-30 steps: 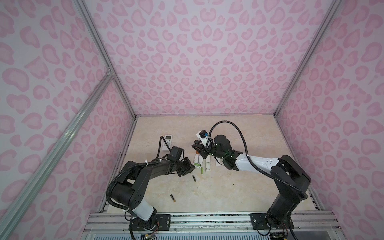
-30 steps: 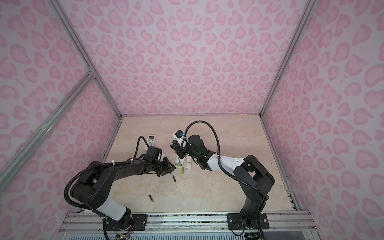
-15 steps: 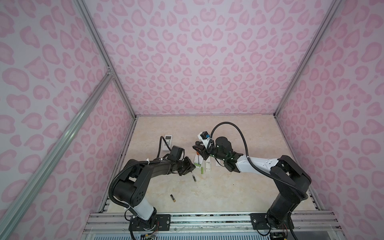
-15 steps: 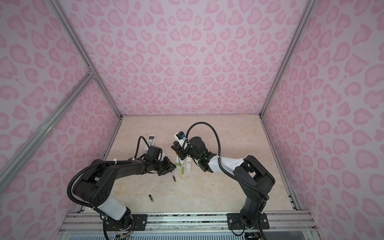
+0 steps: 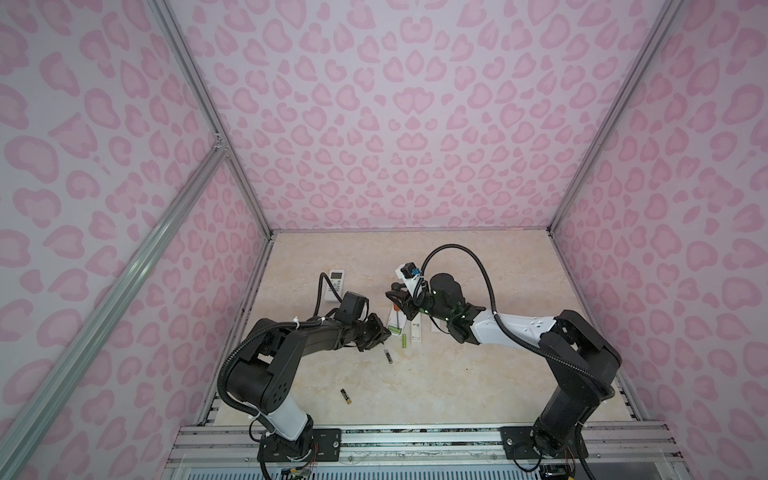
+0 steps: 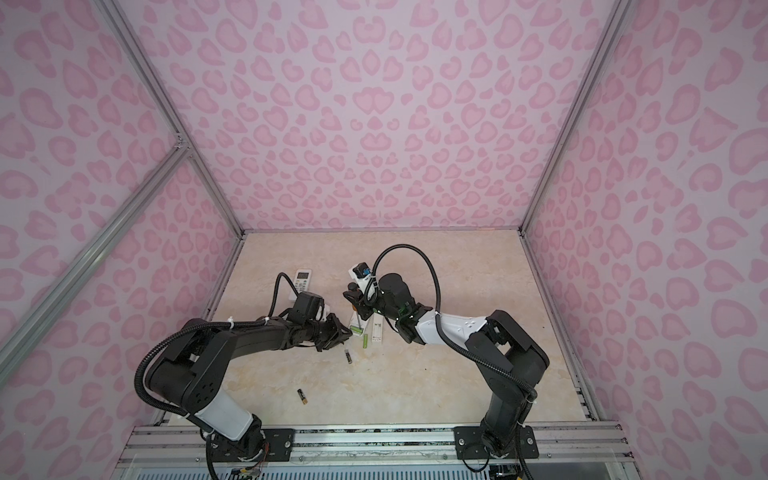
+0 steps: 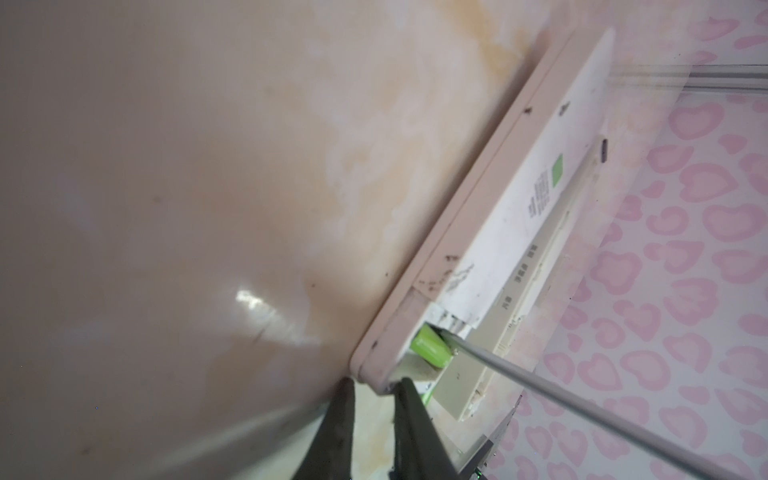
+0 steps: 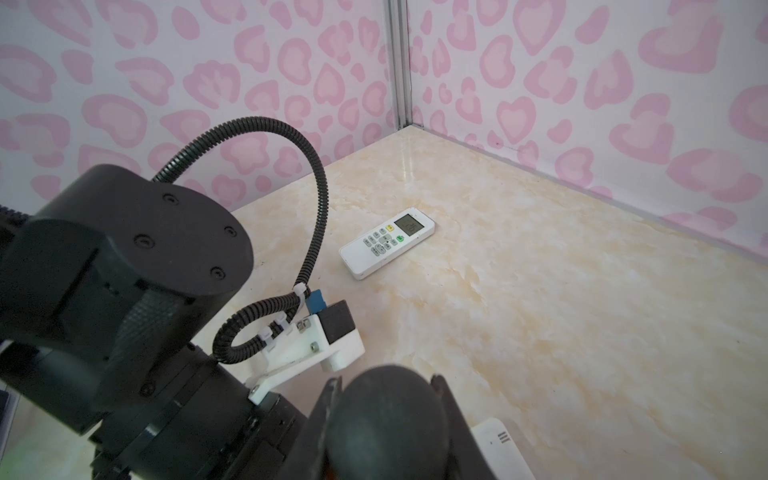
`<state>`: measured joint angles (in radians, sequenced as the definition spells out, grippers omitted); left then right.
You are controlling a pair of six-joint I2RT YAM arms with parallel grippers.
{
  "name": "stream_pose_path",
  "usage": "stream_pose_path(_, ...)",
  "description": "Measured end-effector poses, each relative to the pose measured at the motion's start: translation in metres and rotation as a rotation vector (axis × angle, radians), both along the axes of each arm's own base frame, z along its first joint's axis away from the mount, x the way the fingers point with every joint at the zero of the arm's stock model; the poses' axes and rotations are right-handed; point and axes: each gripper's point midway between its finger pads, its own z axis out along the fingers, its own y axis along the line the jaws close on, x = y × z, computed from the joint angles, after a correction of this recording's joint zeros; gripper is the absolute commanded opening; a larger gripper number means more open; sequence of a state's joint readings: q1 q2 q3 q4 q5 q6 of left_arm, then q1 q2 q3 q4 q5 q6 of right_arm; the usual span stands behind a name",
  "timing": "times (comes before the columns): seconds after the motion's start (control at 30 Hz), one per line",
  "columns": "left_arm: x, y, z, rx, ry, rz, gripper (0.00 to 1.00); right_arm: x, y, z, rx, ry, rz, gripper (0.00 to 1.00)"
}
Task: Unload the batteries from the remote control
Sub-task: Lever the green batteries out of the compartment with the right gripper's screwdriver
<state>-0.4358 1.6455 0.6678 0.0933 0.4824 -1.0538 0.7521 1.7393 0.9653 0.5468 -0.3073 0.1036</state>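
Although one black battery lay loose nearest the front edge of the table, another black battery further in and a loose green battery beyond that, the next move probably turned on the seated green battery in the open near end of the remote. It lay just past the left gripper, its long axis across the remote's width. That gripper's jaws stood narrowly parted with nothing between them, tips at the remote's end corner; touching or not, I could not tell. Further back, the right gripper was clamped on the screwdriver, whose tip reached the seated battery. Only the left wrist view showed that meeting; the top views alone showed the two black ones.
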Motion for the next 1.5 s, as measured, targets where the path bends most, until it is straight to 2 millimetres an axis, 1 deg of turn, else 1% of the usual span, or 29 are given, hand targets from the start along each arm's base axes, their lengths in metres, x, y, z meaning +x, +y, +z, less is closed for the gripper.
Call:
stream_pose_path(0.23,0.001,0.000,0.000,-0.003,0.002,0.009,0.22,0.018,-0.011,-0.007,0.071,0.126,-0.101,0.00)
stream_pose_path(0.43,0.001,0.001,0.000,0.001,0.000,0.013,0.21,0.024,-0.017,-0.011,0.124,0.213,-0.160,0.00)
stream_pose_path(0.53,0.001,0.001,0.000,0.001,0.000,0.013,0.21,0.024,-0.018,-0.014,0.145,0.258,-0.171,0.00)
stream_pose_path(0.7,0.001,0.001,-0.001,0.000,-0.003,0.013,0.21,0.029,-0.023,-0.015,0.186,0.311,-0.202,0.00)
stream_pose_path(0.97,0.001,0.001,0.000,0.000,-0.004,0.012,0.20,0.031,-0.026,-0.019,0.198,0.344,-0.223,0.00)
stream_pose_path(1.27,0.000,0.007,0.008,0.021,-0.024,0.012,0.20,0.030,-0.025,-0.020,0.193,0.351,-0.223,0.00)
stream_pose_path(1.5,-0.007,0.018,0.002,0.044,-0.013,0.022,0.20,0.030,-0.024,-0.020,0.182,0.354,-0.220,0.00)
